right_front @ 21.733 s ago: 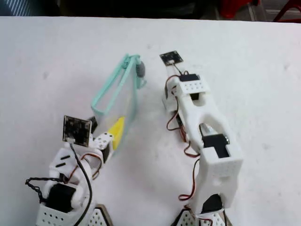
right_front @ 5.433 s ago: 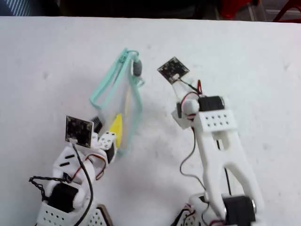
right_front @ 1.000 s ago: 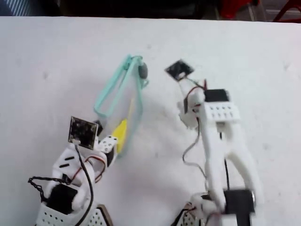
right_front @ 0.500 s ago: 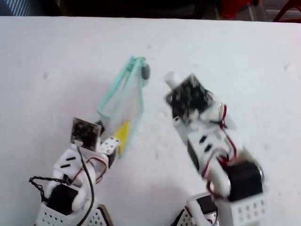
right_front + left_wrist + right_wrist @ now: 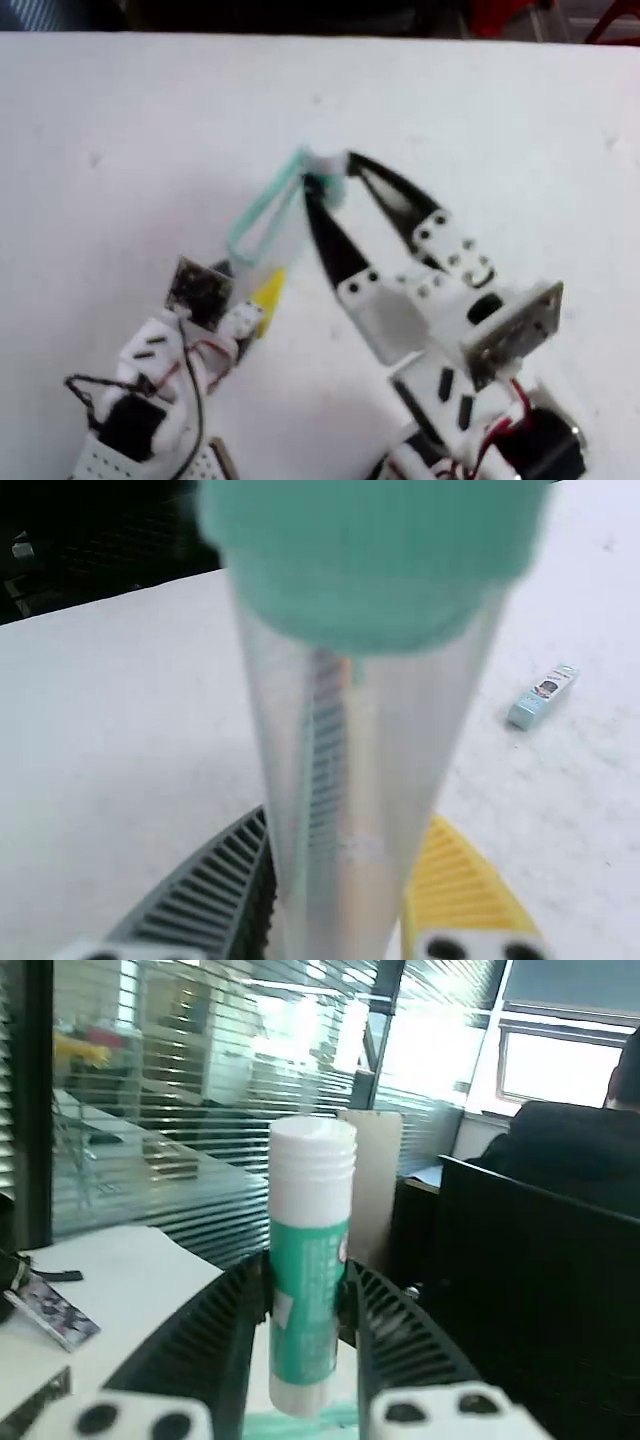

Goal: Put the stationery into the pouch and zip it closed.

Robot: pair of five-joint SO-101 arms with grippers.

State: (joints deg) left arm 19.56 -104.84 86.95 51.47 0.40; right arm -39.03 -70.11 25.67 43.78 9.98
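Observation:
A clear pouch (image 5: 268, 225) with a mint-green zip edge stands on its side on the white table. My left gripper (image 5: 255, 292) is shut on its near end; in the left wrist view the pouch (image 5: 350, 730) is clamped between the grey finger (image 5: 215, 900) and the yellow one. My right gripper (image 5: 328, 176) is shut on a glue stick (image 5: 308, 1260) with a white cap and green label. It holds the glue stick (image 5: 324, 172) right at the pouch's far end. I cannot tell whether the zip is open.
A small pale-blue boxed item (image 5: 543, 695) lies on the table beyond the pouch. A small flat card-like thing (image 5: 50, 1310) lies farther off in the right wrist view. The white table (image 5: 120, 120) spreads wide to the left and at the back.
The right arm has swung in and turned over, bringing the glue stick to the pouch's far end. The pouch and left gripper have shifted slightly to the right.

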